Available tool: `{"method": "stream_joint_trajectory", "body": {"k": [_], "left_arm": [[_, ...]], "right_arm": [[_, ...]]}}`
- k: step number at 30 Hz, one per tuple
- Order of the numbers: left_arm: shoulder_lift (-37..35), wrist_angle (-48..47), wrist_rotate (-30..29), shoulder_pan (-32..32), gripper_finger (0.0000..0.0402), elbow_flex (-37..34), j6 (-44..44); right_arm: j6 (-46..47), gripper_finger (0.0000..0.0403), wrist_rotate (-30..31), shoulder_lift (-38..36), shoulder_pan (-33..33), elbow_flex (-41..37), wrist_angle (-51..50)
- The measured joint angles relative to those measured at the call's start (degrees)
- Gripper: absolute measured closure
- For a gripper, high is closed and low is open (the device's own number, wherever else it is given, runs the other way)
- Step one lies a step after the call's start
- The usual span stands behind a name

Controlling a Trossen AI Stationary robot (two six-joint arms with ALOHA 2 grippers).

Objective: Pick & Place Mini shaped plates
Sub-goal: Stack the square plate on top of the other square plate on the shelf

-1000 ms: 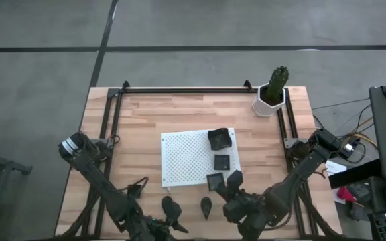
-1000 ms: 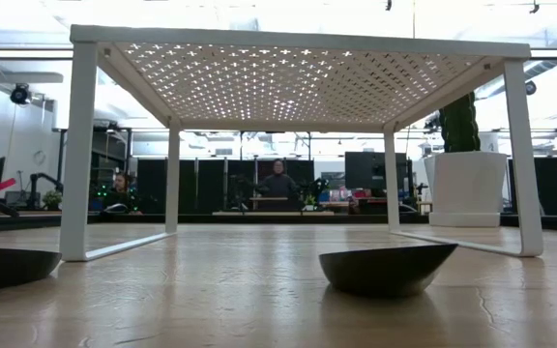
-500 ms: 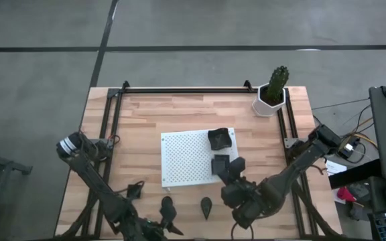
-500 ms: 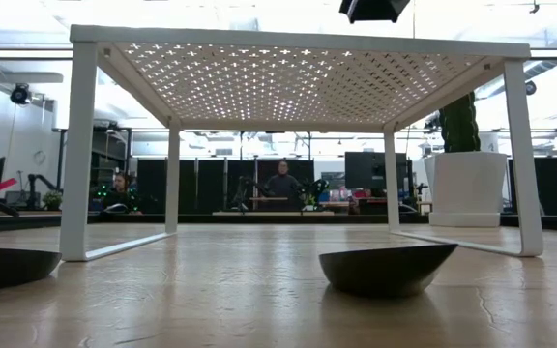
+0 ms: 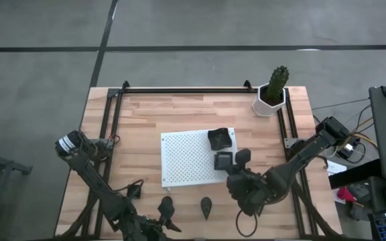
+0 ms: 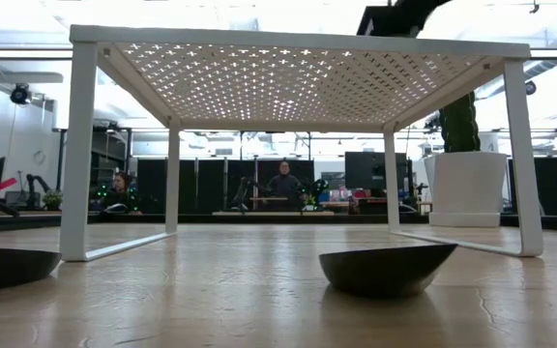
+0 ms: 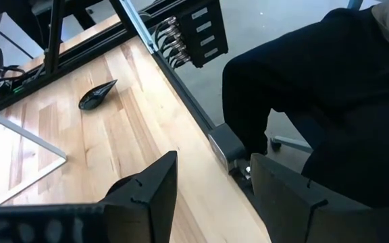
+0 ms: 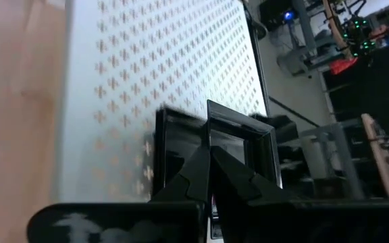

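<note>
Here the right gripper [image 5: 232,163], clenched on a square plate [image 8: 248,145], hangs over the white board [image 5: 187,157] beside another plate [image 5: 222,160]; the left gripper [image 7: 211,192], spread empty, is nearer the leaf plate [image 5: 207,207] on the desk [image 5: 146,114].

Bare wood open left of white board [image 5: 189,158], cactus pot [image 5: 271,97] blocking far right corner
</note>
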Motion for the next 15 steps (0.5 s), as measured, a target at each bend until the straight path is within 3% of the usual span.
{"method": "stream_joint_trajectory", "body": {"k": [4,15], "left_arm": [[0.0,0.1,0.0,0.0,0.0221,-0.1,0.0],[0.0,0.7,0.0,0.0,0.0221,-0.1,-0.1]], "right_arm": [[-3.6,0.0394,-0.5,-1.6,0.0,-2.5,5.9],[-2.5,0.0394,-3.8,-1.6,-1.9,-3.5,7.4]]}}
